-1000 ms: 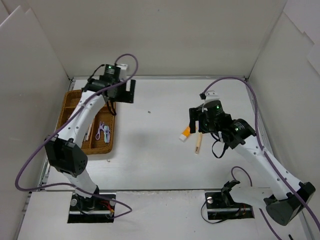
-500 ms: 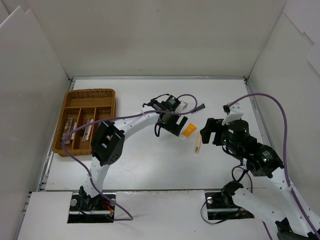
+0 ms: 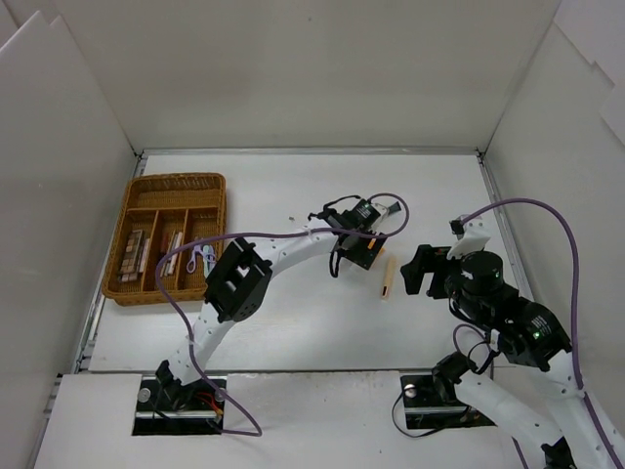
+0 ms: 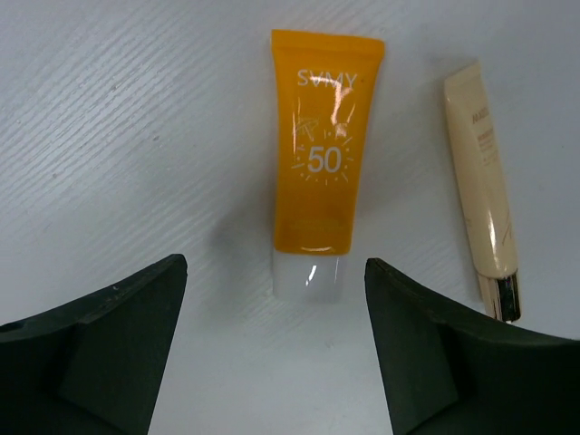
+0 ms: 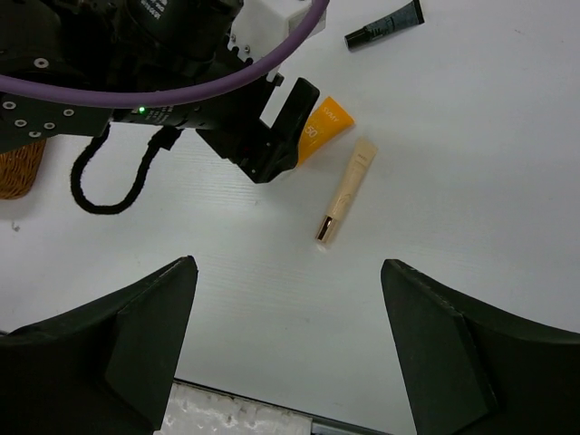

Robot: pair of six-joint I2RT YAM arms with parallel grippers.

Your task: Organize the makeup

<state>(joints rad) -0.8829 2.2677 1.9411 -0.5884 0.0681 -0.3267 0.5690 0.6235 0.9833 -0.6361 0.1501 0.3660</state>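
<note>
Hovering wide, my left gripper (image 4: 274,263) straddles the orange tube (image 4: 317,163) without touching it. From overhead the gripper hides that tube, mid-tabletop (image 3: 293,322). A cream tube (image 4: 480,181) lies just beside. My right gripper (image 5: 288,264) gapes wide, holding nothing. The wicker tray (image 3: 166,181) hugs the left edge, well apart.

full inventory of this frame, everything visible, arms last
orange tube: 1, orange with white cap, flat on the table, between the left fingers, untouched
slim tube: 1, beige, beside the orange tube, apart
small tube: 1, black, farther back
wicker tray: 1, brown, divided, left side
palette: 1, brown, in tray
curler: 1, purple, in tray
sticks: count unclear, in tray
left gripper: black, open over the orange tube
right gripper: black, open, empty
</note>
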